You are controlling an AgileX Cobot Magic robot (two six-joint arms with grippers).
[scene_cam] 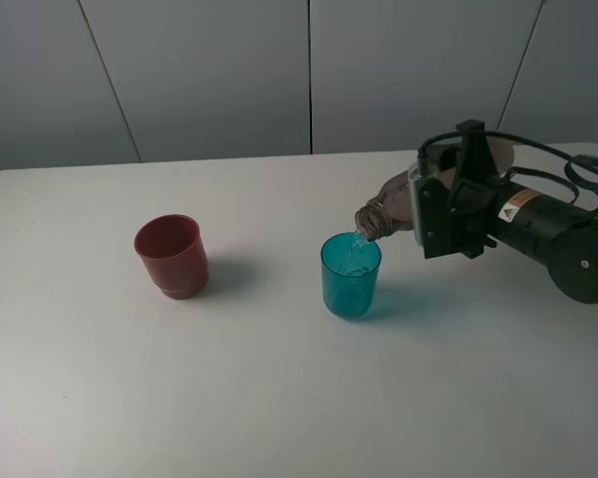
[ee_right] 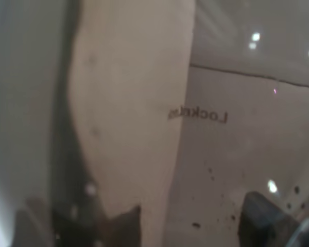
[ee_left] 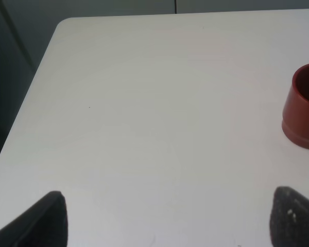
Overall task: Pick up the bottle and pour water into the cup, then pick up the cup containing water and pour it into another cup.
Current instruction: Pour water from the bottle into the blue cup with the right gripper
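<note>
My right gripper [scene_cam: 431, 214] is shut on the smoky grey-brown bottle [scene_cam: 391, 209] and holds it tipped almost flat, its open neck just over the rim of the teal cup [scene_cam: 350, 277]. A thin stream of water runs into the teal cup. The bottle's wall [ee_right: 144, 113] fills the right wrist view. The dark red cup [scene_cam: 171, 256] stands upright to the left, apart from the teal cup; it also shows in the left wrist view [ee_left: 304, 105]. My left gripper [ee_left: 167, 218] is open and empty above the table's left part, away from the red cup.
The white table [scene_cam: 279, 398] carries only the two cups. Its back edge meets a grey panelled wall [scene_cam: 309, 70]. The table's left edge and rounded corner [ee_left: 62, 25] show in the left wrist view.
</note>
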